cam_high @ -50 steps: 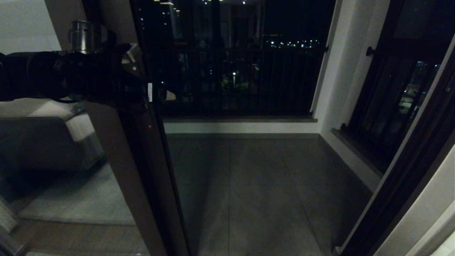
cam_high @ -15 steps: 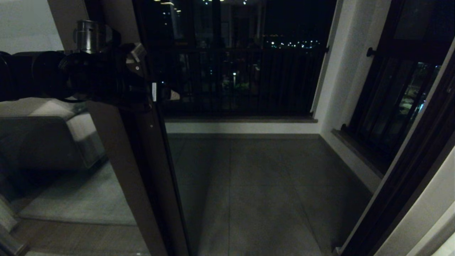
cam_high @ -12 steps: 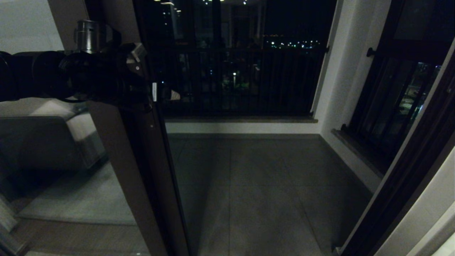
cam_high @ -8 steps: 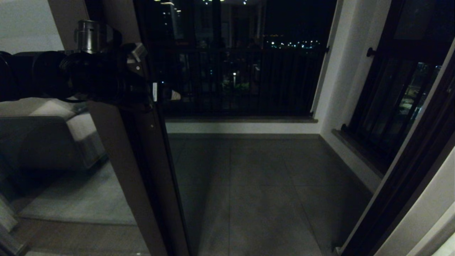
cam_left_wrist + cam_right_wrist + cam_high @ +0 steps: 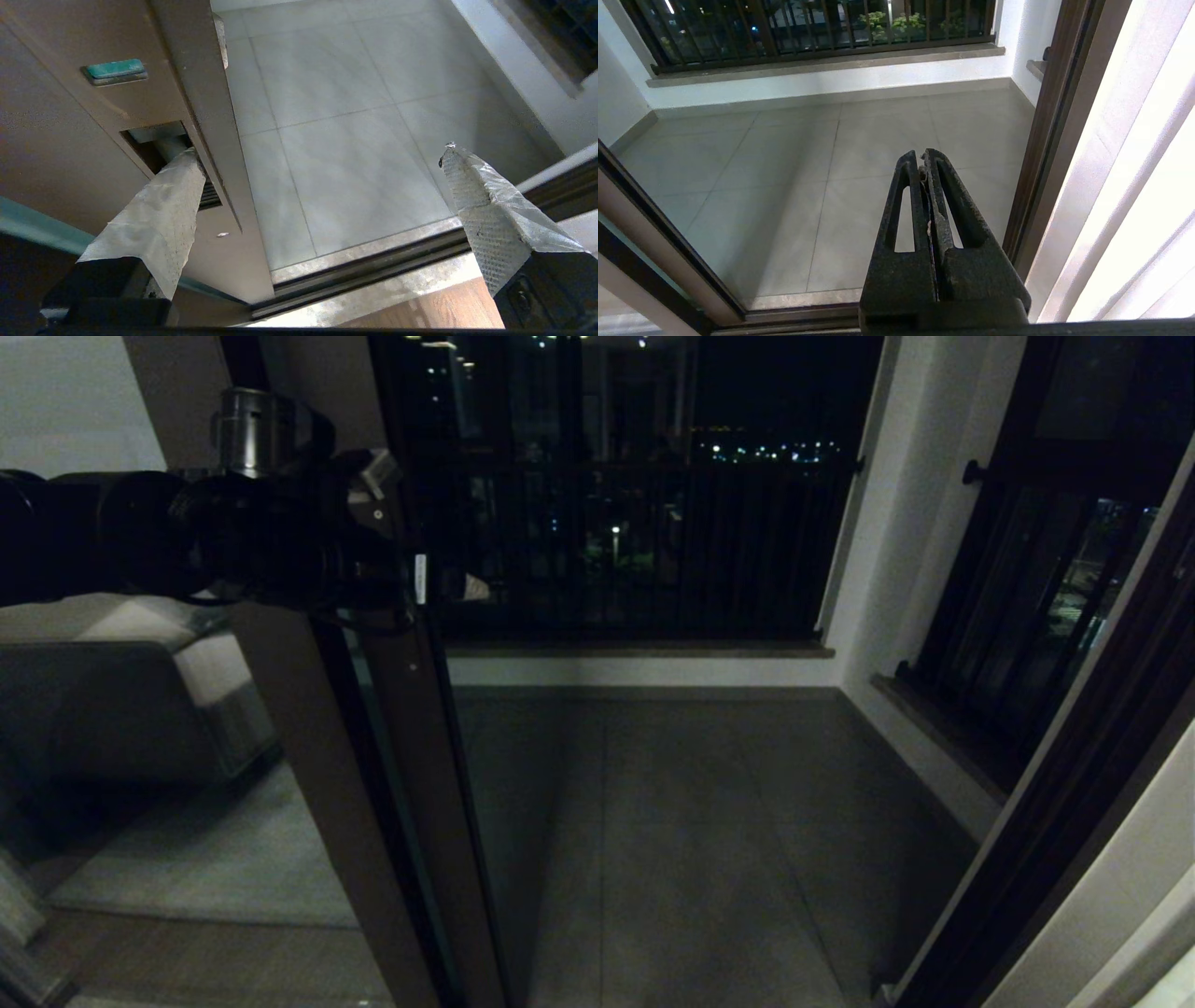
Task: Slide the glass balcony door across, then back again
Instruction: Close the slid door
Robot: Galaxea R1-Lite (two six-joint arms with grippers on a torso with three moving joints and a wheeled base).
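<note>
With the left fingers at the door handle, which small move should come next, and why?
Probably push the glass balcony door further toward the right. The left gripper stands open, one of its fingers set in the recessed handle on the stile, so it can push without clamping. The doorway onto the balcony floor is wide open. The right gripper is shut and idle.

The glass balcony door, a tall pane in a dark brown frame, stands upright at the left, the doorway open to its right.
</note>
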